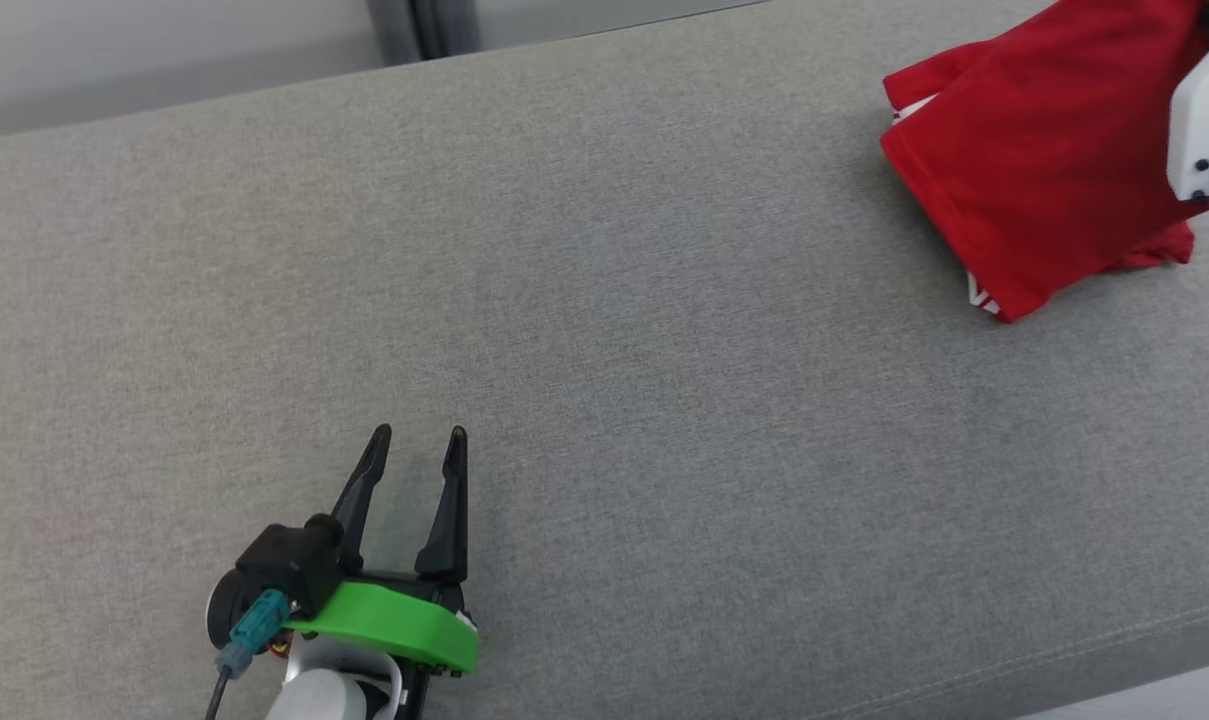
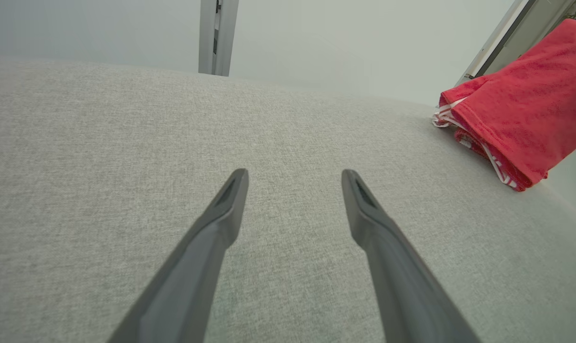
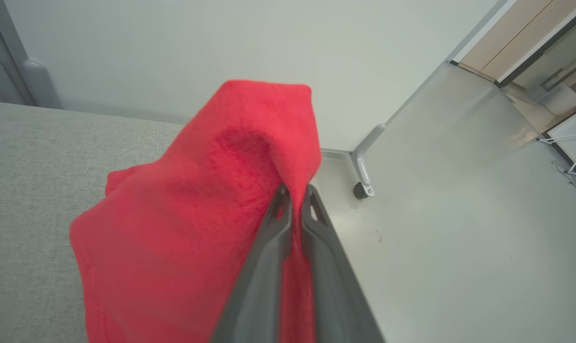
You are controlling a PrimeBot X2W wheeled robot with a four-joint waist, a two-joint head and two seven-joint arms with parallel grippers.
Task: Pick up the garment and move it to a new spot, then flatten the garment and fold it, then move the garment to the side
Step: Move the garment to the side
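Right pincer [image 3: 295, 191] on garment [image 3: 183, 214] over cushion [image 3: 30, 190]

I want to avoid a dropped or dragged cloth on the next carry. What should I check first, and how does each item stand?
1. Right gripper shut on the red garment: ok, cloth is pinched between its fingers.
2. Garment lifted off the grey padded surface: not ok, its lower corner seems to rest there.
3. Left gripper open and empty: ok.
4. Left gripper apart from the garment: ok, it hangs well away over bare fabric.
5. Garment hanging flat: not ok, it is bunched in layers.
6. Garment wholly over the surface: cannot tell, the floor lies just beyond.
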